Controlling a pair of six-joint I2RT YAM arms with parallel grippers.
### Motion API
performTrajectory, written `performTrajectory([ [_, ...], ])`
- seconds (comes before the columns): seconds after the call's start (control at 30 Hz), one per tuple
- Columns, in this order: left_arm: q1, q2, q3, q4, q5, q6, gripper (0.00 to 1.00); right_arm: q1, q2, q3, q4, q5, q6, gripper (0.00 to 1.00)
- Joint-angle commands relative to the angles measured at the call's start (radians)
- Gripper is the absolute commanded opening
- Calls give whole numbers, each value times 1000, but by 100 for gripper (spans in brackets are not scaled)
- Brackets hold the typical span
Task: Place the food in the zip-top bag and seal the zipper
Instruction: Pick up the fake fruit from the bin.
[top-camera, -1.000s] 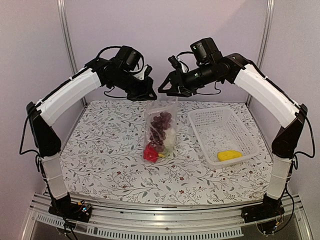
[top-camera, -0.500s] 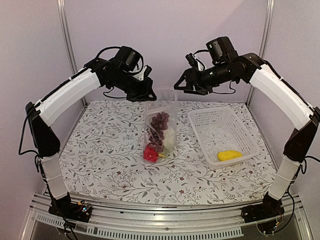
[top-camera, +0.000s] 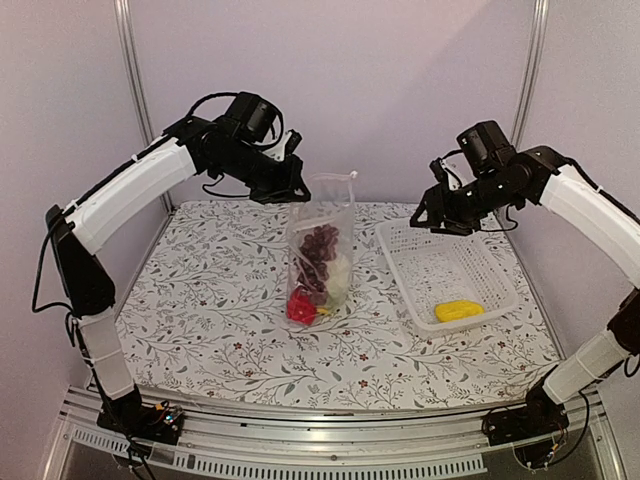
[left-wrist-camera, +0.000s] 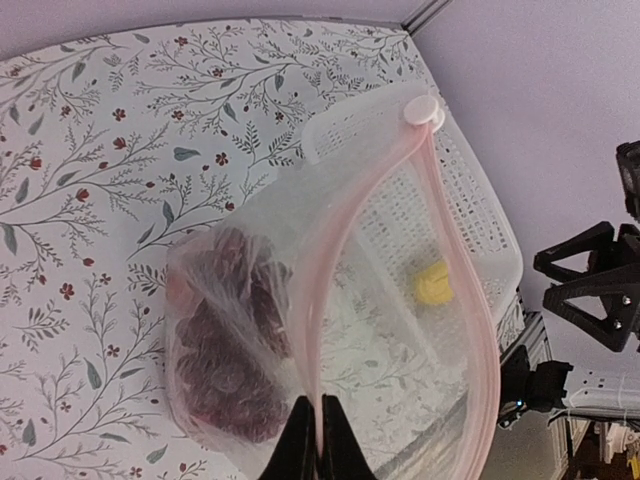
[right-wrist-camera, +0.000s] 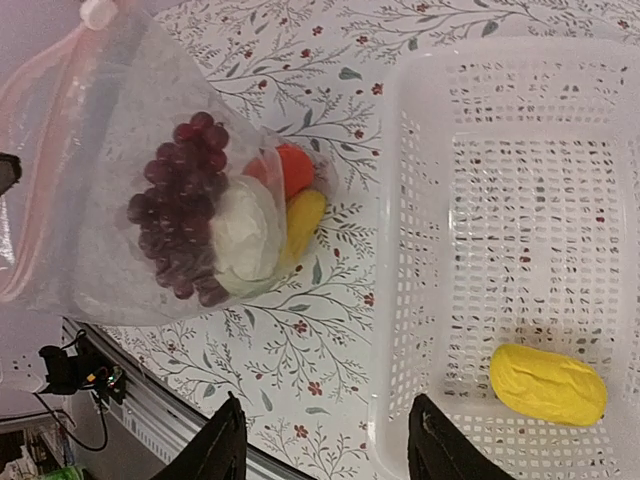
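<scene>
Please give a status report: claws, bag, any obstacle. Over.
Left claw shut on bag rim, bag held upright, zipper open. Right claw open near basket. One yellow piece in basket, not bagged. No obstacle seen.

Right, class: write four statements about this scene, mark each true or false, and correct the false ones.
1. A yellow piece lies in the white basket. True.
2. The zipper is sealed. False: its two strips stand apart, leaving the bag open.
3. The left jaws are shut on the zipper. True.
4. The right jaws hold the grapes. False: they are open and empty; the grapes are inside the bag.
</scene>
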Motion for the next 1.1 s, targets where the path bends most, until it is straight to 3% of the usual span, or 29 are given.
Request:
performTrajectory([
  [0.0, 7, -35, -10, 8, 11, 16, 4, -21, -55, -135, -117, 134, -64, 53],
  [0.27, 6, -41, -22, 10, 20, 16, 4, -21, -8, -363, -214, 287, -164, 60],
  [0.67, 6, -64, -43, 20, 23, 11, 4, -30, 159, -337, -188, 350, -147, 78],
  [1.07, 7, -104, -109, 57, 25, 0, 4, -46, 312, -255, -182, 568, -171, 83],
])
